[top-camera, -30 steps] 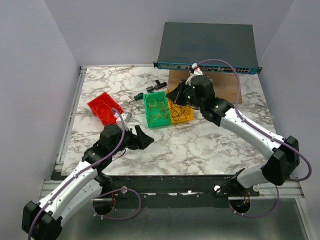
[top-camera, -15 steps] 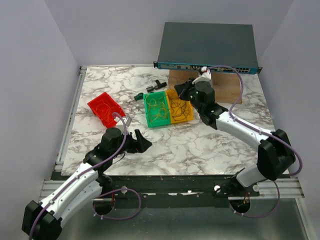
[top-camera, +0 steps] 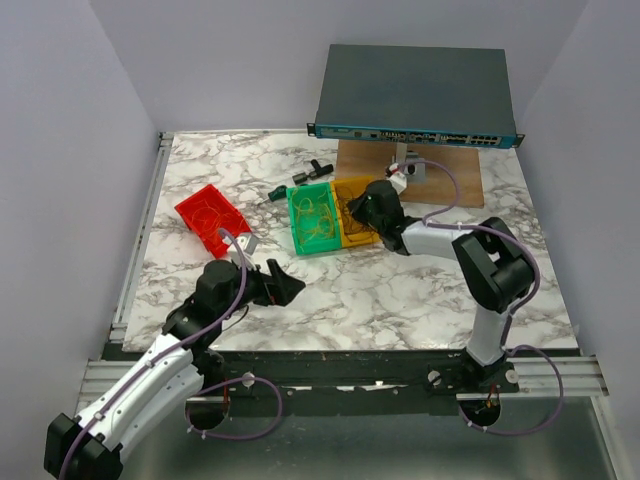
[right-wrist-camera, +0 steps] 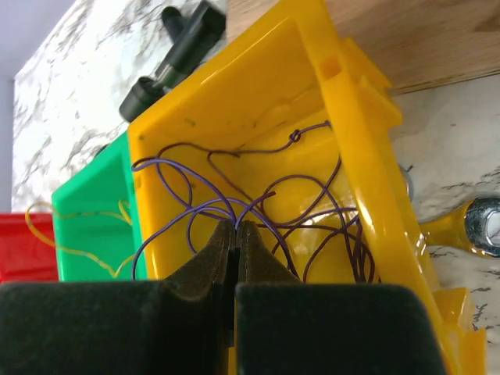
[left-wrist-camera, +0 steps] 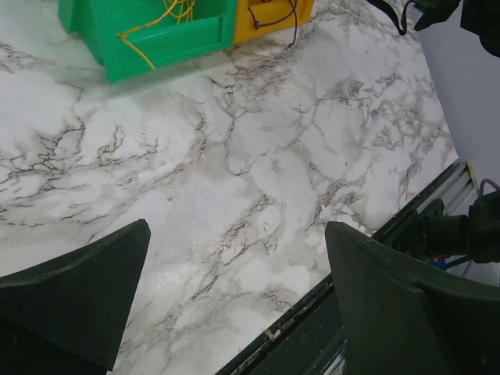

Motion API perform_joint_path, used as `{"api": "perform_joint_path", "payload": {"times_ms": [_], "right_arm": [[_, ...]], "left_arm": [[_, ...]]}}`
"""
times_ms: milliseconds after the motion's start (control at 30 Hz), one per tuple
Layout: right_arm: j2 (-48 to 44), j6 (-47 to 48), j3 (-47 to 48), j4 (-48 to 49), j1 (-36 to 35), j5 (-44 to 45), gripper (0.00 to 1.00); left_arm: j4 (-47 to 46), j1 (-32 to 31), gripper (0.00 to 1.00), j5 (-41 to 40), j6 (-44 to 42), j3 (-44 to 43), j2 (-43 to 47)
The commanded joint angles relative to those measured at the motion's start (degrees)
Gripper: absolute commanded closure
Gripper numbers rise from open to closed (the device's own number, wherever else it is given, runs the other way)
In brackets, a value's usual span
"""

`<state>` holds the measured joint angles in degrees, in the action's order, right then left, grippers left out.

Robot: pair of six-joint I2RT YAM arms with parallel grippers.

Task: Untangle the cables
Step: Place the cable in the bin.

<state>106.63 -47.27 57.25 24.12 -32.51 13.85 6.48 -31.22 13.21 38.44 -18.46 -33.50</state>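
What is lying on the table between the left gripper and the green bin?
Nothing. In the left wrist view, only bare marble table stretches from the open left gripper up to the green bin. The top view agrees.

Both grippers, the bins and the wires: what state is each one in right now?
left gripper, open, holding nothing.
right gripper, shut on purple wires.
purple wires, tangled inside the yellow bin.
yellow bin, upright, beside the green bin.
green bin, upright, holds yellow wires.
red bin, stands apart from the other two.
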Motion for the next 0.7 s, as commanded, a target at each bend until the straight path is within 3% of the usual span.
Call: {"api": "perform_joint_path", "payload": {"times_ms": [0,200,433,533,600,667], "right_arm": [[3.17,-3.96,7.64,-12.48,0.34,7.89,0.99],[10.62,-0.4,19.58,-30.07,-0.41,12.53,0.99],[14.31,1.35,23.69,-35.87,-2.38,15.3,0.94],[11.37,4.06,22.8,-34.27,-2.46,13.31,0.68],[8.13,5.79,21.13,-32.0,-2.46,12.36,0.56],[4.71,7.36,19.98,-30.39,-2.47,11.51,0.53]], "left_arm": [[-0.25,0.21,0.01,-2.21,-0.72,1.08,3.27],[-0.95,0.2,0.01,-2.11,-1.18,1.08,1.74],[-1.51,0.22,0.01,-2.13,-1.42,0.64,0.12],[-1.17,0.22,0.01,-2.4,-1.6,0.29,0.3],[-1.08,0.2,0.01,-2.77,-1.7,0.09,0.36],[-0.77,0.2,0.01,-3.14,-2.11,-0.46,0.28]]}}
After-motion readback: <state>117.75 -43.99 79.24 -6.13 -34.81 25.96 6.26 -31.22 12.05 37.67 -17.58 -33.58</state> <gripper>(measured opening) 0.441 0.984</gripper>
